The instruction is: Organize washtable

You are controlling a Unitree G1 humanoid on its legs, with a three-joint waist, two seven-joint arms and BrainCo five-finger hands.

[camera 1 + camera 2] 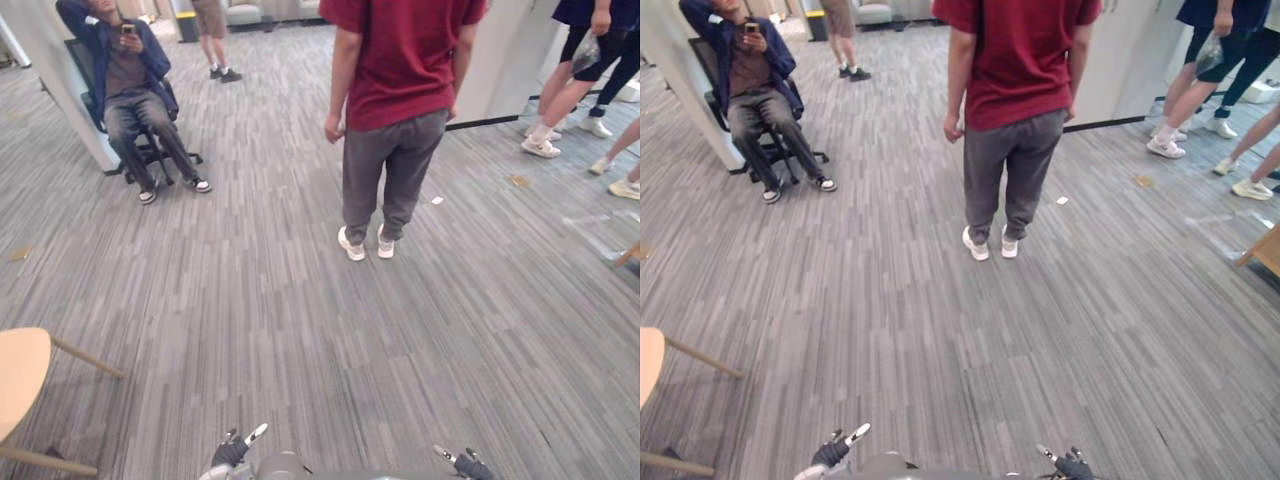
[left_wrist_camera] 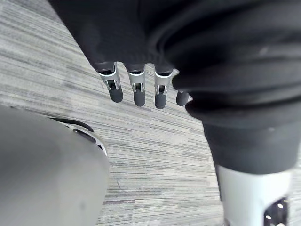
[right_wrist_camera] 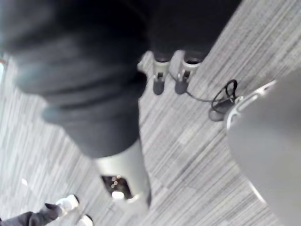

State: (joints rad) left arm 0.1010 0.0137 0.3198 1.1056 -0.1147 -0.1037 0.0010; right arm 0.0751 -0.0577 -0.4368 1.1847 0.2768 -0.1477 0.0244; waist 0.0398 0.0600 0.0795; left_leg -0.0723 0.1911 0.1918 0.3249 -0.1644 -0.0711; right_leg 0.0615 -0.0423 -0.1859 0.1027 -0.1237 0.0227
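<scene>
Robot at the very start of its job, as seen from the room: the left hand (image 1: 232, 452) and the right hand (image 1: 468, 463) hang low at its sides over the grey striped carpet (image 1: 280, 300), well apart from each other. Left hand, close view: fingers (image 2: 136, 89) straight and slack, with nothing in them. Right hand, close view: the fingers (image 3: 159, 79) on show likewise hang loose and empty. Where the washtable stands cannot be told from here, so by my reading nothing is yet organized and the whole task is left, beginning with reaching the washtable. Count of the surroundings: six people, whole or in part, namely one standing person in a red shirt (image 1: 400, 70) straight ahead, one seated person in a blue jacket (image 1: 120, 60) on one office chair (image 1: 150, 152), one pair of legs (image 1: 212, 40) far back, one person in dark shorts (image 1: 590, 40), one in long dark trousers and one further pair of legs (image 1: 622, 150) at the robot's right; one pale wooden tabletop (image 1: 20, 380) at its left; three small scraps (image 1: 437, 200) on the carpet
</scene>
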